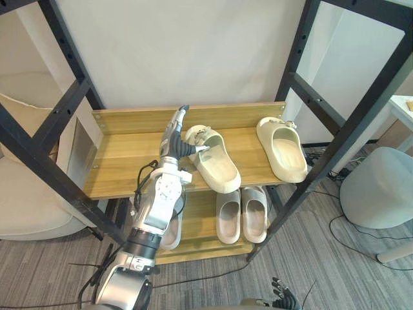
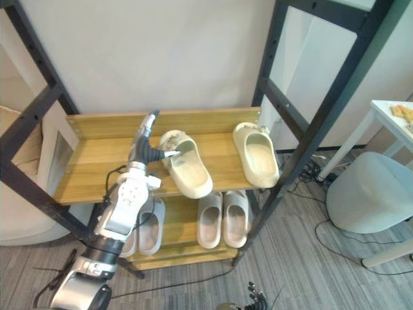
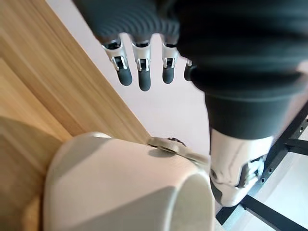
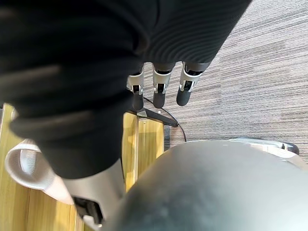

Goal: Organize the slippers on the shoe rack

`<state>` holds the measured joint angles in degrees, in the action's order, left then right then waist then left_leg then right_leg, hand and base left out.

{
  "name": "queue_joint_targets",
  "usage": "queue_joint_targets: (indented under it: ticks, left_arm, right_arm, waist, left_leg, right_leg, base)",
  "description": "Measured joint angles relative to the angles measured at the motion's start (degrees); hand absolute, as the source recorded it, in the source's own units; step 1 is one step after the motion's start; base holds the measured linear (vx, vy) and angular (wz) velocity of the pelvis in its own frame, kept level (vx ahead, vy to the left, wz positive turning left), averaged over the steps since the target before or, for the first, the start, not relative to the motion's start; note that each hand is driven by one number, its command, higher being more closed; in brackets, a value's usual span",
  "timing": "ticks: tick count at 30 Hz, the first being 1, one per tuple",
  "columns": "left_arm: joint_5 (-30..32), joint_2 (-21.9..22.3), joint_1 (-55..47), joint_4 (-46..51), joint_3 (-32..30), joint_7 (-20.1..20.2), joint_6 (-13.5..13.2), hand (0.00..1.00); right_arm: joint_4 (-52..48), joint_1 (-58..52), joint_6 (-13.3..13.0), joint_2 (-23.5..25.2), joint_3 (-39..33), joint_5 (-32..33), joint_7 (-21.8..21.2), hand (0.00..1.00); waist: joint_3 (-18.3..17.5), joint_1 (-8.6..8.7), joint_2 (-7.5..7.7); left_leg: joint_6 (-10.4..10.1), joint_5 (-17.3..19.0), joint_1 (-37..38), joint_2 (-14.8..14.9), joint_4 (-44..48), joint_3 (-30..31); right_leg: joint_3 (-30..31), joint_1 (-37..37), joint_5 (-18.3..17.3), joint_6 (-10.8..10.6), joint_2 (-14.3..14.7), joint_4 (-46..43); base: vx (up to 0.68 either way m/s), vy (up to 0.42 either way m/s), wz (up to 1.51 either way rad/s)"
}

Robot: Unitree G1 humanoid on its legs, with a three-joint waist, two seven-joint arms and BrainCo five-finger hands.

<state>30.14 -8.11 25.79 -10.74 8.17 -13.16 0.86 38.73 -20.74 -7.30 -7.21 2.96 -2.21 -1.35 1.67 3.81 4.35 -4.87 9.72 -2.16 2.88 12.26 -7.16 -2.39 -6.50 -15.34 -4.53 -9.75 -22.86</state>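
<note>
Left hand (image 1: pixel 173 138) upright — fingers straight, thumb at cream slipper (image 1: pixel 218 166).

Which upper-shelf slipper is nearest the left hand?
The angled cream slipper, left hand beside its strap. The other slipper sits apart by the right post.

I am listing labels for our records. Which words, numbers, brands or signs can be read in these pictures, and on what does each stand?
None can be read: no text shows on the cream slippers, the grey slippers or the wooden shelves.
The strap ornaments on the cream slippers are too small to tell whether they bear print.
</note>
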Motion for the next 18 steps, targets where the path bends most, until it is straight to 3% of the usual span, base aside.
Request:
queue_joint_targets:
  ticks: [18]
  left_arm:
    - [4.45, -2.44, 7.84, -7.68, 3.05, 4.74, 1.87, 0.00]
  right_arm:
    - [-1.83, -0.75, 0.05, 0.08, 0.26, 0.05, -0.06, 0.00]
  waist:
    - [0.02, 0.41, 0.02]
  left_leg:
    - [0.01, -0.03, -0.67, -0.07, 0.24, -0.38]
  right_leg:
    - [1.03, -1.51, 0.01, 0.00, -0.04, -1.03]
  base:
    - [0.00, -0.001, -0.01]
